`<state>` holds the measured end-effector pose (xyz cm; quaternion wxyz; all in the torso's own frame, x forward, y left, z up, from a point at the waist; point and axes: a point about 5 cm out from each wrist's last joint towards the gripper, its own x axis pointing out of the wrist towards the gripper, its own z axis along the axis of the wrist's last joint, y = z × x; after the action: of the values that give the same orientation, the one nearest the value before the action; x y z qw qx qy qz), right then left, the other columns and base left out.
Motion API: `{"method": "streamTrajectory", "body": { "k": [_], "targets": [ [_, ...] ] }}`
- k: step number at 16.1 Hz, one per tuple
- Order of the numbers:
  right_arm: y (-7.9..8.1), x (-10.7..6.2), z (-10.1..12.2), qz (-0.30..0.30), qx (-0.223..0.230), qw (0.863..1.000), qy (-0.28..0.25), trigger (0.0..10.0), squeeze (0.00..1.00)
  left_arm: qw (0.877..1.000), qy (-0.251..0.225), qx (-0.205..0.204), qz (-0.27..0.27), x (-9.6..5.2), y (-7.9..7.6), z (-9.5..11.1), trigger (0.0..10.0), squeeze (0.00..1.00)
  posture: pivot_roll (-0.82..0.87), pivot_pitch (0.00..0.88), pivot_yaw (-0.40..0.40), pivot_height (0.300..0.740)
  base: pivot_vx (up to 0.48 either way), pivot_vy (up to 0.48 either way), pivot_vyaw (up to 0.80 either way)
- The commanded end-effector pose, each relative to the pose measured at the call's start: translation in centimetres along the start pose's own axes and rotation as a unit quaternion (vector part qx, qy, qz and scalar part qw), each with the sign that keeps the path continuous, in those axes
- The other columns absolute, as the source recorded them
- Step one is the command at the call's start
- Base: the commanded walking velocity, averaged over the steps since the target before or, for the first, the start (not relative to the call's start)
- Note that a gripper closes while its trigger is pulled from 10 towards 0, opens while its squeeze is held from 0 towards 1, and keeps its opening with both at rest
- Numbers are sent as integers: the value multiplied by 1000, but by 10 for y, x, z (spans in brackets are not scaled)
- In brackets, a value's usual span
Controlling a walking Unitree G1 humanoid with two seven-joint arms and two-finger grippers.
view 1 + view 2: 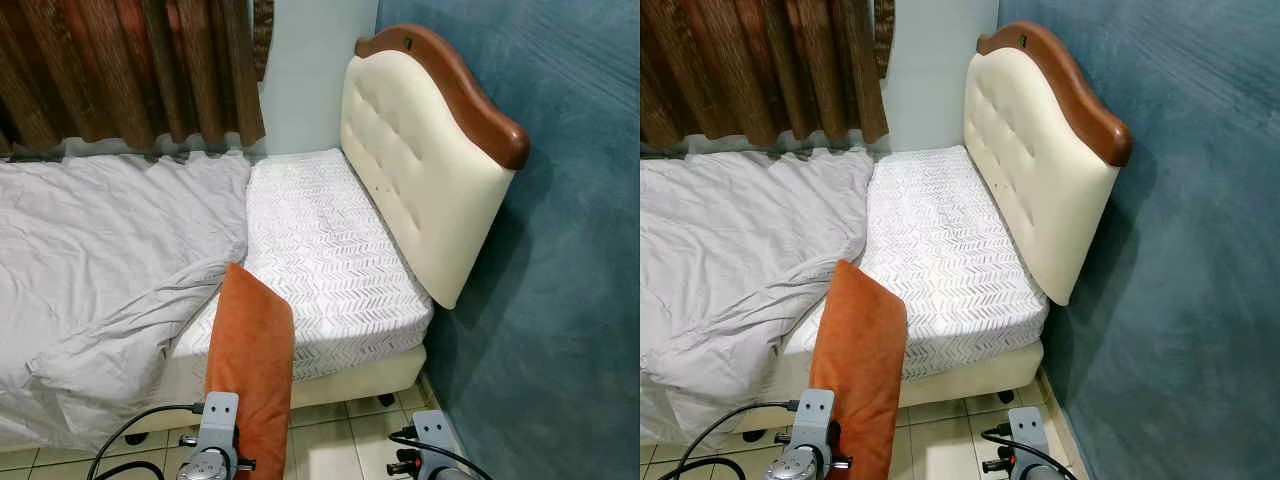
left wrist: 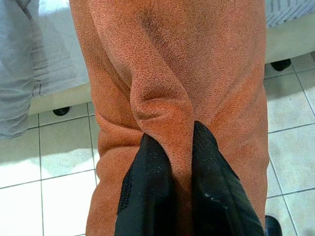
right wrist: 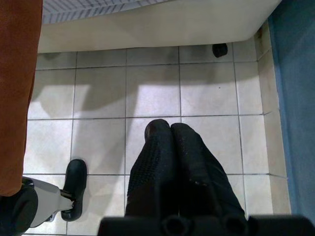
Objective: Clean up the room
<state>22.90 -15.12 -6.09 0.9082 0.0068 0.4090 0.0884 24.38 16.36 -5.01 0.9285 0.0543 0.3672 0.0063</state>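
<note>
The jaws of the left gripper [image 2: 170, 145] are clamped on a fold of the orange pillow [image 1: 252, 360], which hangs upright in front of the bed [image 1: 320, 250], over the tiled floor [image 3: 197, 83]. The right gripper [image 3: 170, 128] has its jaws pressed together, holding nothing, above the floor beside the blue wall [image 1: 560, 280].

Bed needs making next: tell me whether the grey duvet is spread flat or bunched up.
Bunched up. The rumpled grey duvet lies in folds, pulled away from the white patterned mattress, leaving it bare near the cream headboard.
</note>
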Motion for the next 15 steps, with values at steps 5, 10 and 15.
{"method": "streamTrajectory", "body": {
  "k": [5, 10, 15],
  "targets": [
    [-4, -1, -2, -9, 1, 1000, 6, 10000, 0, 999, 39, 4, -4, -3, -3, -19, 10000, 0, 10, 0, -47, 740, 0, 0, 0],
    [-4, -1, -3, -9, 2, 1000, 9, 10000, 0, 999, 39, 5, -4, -4, -3, -19, 10000, 0, 9, 0, -44, 740, 0, 0, 0],
    [-4, -1, -5, -8, -2, 1000, 13, 10000, 0, 999, 40, 6, -5, -4, -3, -20, 10000, 0, 14, 0, -50, 740, 0, 0, 0]
  ]
}}
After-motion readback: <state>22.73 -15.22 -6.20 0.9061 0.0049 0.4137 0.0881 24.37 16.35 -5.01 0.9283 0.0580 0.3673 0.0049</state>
